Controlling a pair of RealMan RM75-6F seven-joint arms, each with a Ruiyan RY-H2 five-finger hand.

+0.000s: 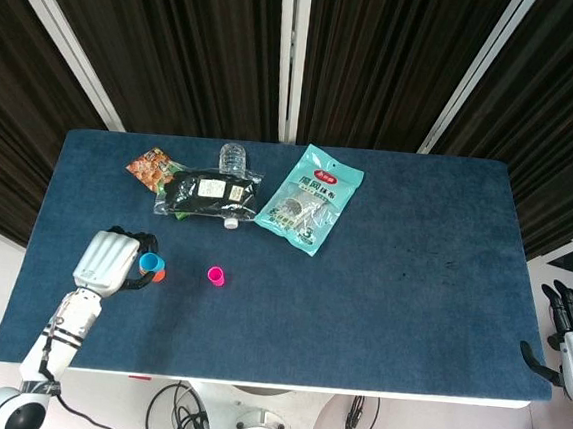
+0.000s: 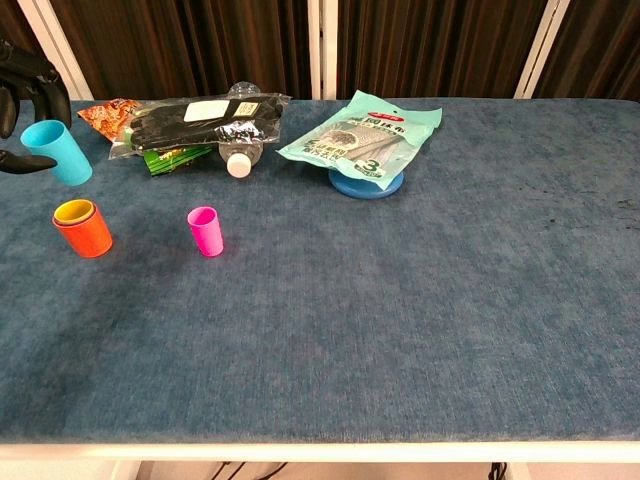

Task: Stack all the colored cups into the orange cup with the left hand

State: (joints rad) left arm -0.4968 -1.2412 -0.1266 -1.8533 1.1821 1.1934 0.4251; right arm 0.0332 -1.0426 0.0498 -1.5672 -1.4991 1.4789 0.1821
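Note:
My left hand [image 1: 110,260] holds the blue cup [image 1: 149,262] in the air over the near left of the table. In the chest view only its dark fingers [image 2: 30,75] show at the top left corner, around the tilted blue cup [image 2: 57,151]. Just below stands the orange cup [image 2: 83,227], upright, with a yellow cup [image 2: 74,210] nested in it; the head view shows only a sliver of the orange cup [image 1: 159,276] beside the blue one. The pink cup [image 2: 206,231] stands alone to the right. My right hand [image 1: 571,318] hangs off the table's right edge, holding nothing, fingers apart.
Along the far side lie a snack bag [image 1: 150,166], a black packet [image 1: 206,193] over a clear bottle [image 1: 233,157], and a teal pouch [image 2: 365,127] resting on a blue disc [image 2: 366,182]. The blue cloth table [image 2: 420,300] stretches to the right.

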